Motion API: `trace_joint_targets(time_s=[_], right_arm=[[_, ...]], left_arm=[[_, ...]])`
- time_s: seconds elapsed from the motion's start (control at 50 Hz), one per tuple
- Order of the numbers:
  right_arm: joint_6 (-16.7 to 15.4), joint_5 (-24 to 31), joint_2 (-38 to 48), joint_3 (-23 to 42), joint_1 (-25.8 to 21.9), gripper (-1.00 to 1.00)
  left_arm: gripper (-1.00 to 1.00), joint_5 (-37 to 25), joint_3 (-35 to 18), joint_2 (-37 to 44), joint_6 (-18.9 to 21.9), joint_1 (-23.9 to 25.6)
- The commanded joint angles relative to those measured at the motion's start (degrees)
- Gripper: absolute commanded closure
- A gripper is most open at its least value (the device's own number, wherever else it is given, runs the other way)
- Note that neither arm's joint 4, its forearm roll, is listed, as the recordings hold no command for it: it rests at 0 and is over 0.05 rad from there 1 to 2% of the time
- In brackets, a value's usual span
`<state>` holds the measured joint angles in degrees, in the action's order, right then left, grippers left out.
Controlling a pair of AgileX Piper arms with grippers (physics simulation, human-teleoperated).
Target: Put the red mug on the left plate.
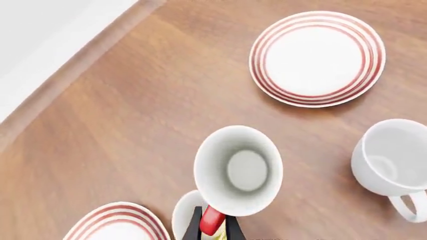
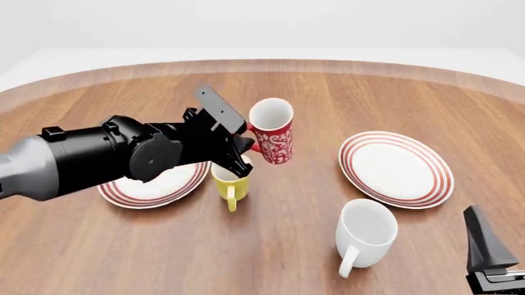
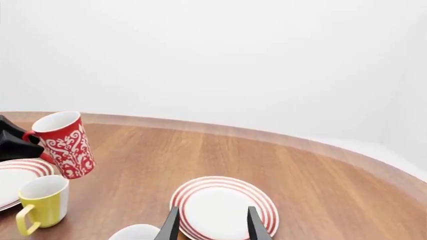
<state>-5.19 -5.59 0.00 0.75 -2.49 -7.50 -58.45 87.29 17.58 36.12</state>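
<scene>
Nearest the front camera, low at the right, my right gripper (image 2: 490, 270) sits parked; in its own wrist view its two fingers stand apart with nothing between them. It is well apart from the work.

My left gripper (image 2: 243, 142) has the red mug (image 2: 274, 130) pinched by its red loop handle; the left wrist view shows the handle between the dark fingertips, so the jaws are closed narrow on it. The mug hangs clear of the table, tilted, its mouth leaning up and toward the camera, its long axis not quite vertical. It hangs above and just beyond the yellow mug (image 2: 228, 179).

The relation that governs the next move: the left plate (image 2: 152, 187) lies to the left of the held mug and nearer to me, partly hidden beneath my own left arm. My judgement is that the carry must go leftward and back, passing the yellow mug, which stands just beside the plate's right rim.

The white mug (image 2: 365, 232) and the right plate (image 2: 397, 168) lie well off to the right and play no part.
</scene>
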Motion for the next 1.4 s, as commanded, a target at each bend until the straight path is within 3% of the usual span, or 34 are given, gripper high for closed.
trace_joint_targets(time_s=[0.02,0.9,1.1,1.4], right_arm=[[-0.21,-0.18,0.0,0.02,-0.41,-1.0],[-0.6,-0.31,0.0,-0.21,-0.71,-1.0],[-0.67,-0.29,0.0,-0.24,-0.72,-1.0],[-0.54,-0.16,0.0,-0.18,-0.72,-1.0]], left_arm=[[1.0,1.66,2.46,-3.0,0.71,-3.17],[1.0,6.79,15.66,-13.44,-1.43,-15.86],[1.0,9.32,17.81,-12.71,-1.25,-21.08],[1.0,14.64,22.29,-11.41,-1.41,-25.06]])
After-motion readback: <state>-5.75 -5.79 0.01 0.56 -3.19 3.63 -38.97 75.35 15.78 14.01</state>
